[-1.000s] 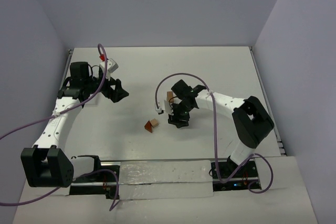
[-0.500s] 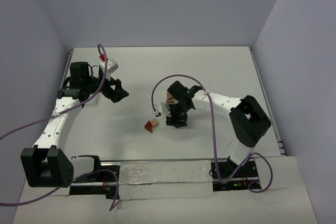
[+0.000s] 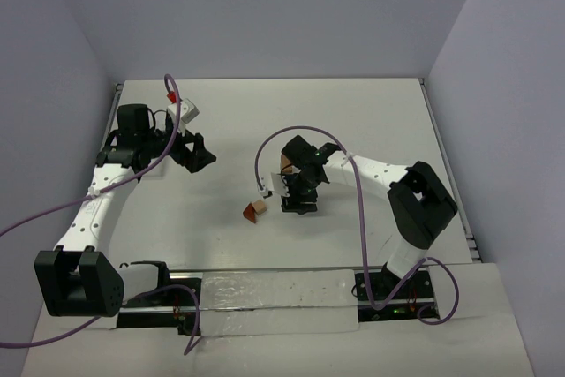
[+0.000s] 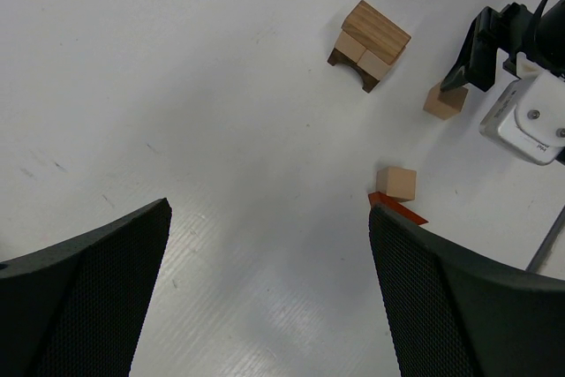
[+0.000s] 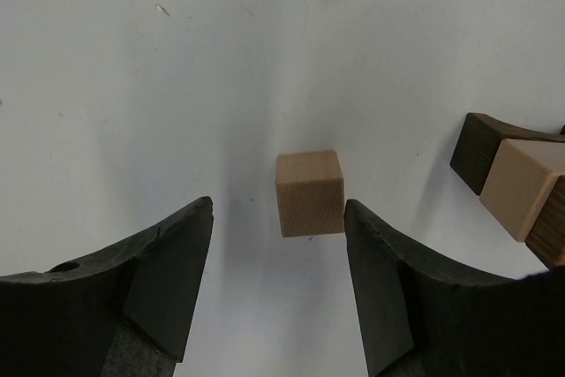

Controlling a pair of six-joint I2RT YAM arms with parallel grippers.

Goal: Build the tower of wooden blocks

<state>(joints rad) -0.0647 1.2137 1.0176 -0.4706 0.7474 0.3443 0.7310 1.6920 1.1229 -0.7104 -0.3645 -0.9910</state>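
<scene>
The wood block tower (image 4: 371, 44) is a low stack: a dark arch base, two tan cubes and a brown block on top. It also shows in the top view (image 3: 285, 163) and at the right edge of the right wrist view (image 5: 521, 184). A loose tan cube (image 5: 309, 192) stands on the table between the fingers of my right gripper (image 5: 278, 218). The jaws are open, with the right fingertip at the cube's edge and a gap on the left. Another tan cube (image 4: 396, 183) rests against a reddish wedge (image 4: 399, 210). My left gripper (image 4: 269, 218) hangs wide open and holds nothing.
The cube and wedge pair (image 3: 256, 211) lies left of the right gripper (image 3: 296, 200) in the top view. The left gripper (image 3: 199, 152) hovers at the far left of the white table (image 3: 371, 121). Walls enclose the table on three sides.
The right jaws have widened around the tan cube, and the right arm has shifted slightly left. The left arm has not moved.
</scene>
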